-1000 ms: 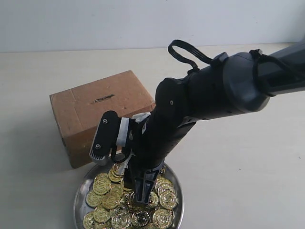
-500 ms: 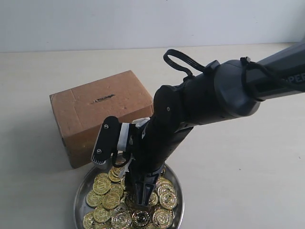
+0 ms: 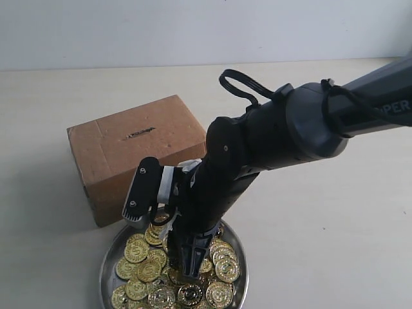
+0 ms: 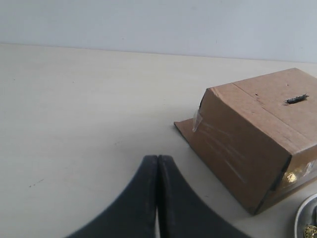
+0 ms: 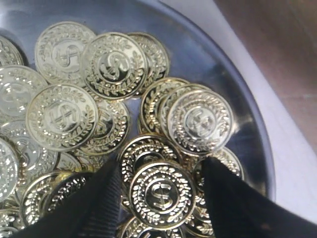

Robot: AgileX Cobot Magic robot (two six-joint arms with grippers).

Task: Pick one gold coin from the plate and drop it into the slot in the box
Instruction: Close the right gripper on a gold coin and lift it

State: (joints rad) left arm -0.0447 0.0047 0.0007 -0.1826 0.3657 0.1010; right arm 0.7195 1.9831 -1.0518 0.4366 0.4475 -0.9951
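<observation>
The silver plate [image 3: 107, 265] holds a heap of gold coins [image 3: 138, 252] at the front, just in front of the brown cardboard box [image 3: 138, 154]. The slot [image 3: 140, 133] is a dark slit in the box's top face. My right gripper [image 3: 191, 262] points down into the coins. It is open, and its black fingers [image 5: 104, 198] stand either side of one gold coin [image 5: 162, 194] that lies flat on the pile. My left gripper [image 4: 158, 159] is shut on nothing, over bare table beside the box [image 4: 257, 134], with the slot [image 4: 296, 99] in sight.
The plate's rim [image 5: 250, 129] curves close past the right fingers, with the box's side [image 5: 282, 44] just beyond. The right arm's body and a black cable loop [image 3: 248, 80] hang over the box's right end. Pale tabletop [image 3: 322, 219] surrounds everything.
The right arm has sunk a little, bringing its gripper lower into the coin pile. Box, plate and left gripper have not moved.
</observation>
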